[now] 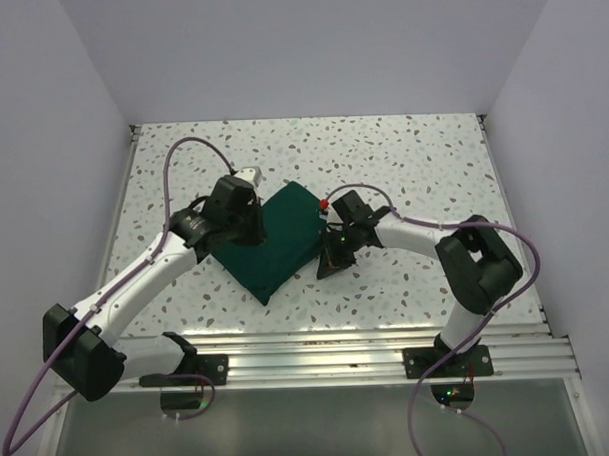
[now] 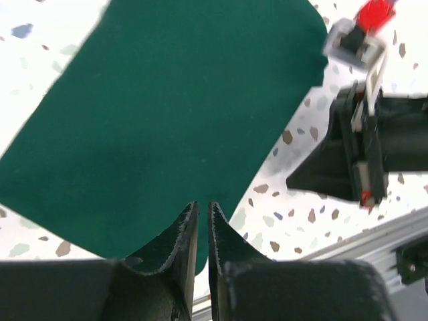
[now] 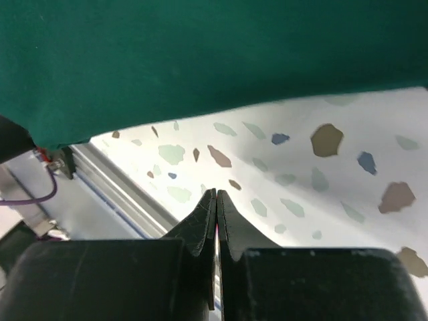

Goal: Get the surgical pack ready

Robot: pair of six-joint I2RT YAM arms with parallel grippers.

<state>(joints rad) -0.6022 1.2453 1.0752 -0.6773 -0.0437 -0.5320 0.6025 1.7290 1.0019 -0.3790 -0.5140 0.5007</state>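
The surgical pack is a dark green cloth folded into a compact rectangular bundle, lying skewed on the speckled table at centre. My left gripper hangs over the bundle's left part; in the left wrist view the pack fills the frame ahead of the left gripper, whose jaws are shut with nothing between them. My right gripper sits low on the table just off the bundle's right edge. In the right wrist view the right gripper is shut and empty, with the pack's edge above it.
An aluminium rail runs along the table's near edge, also in the right wrist view. White walls close the table at the left, right and back. The right arm's body is close to the pack's right corner.
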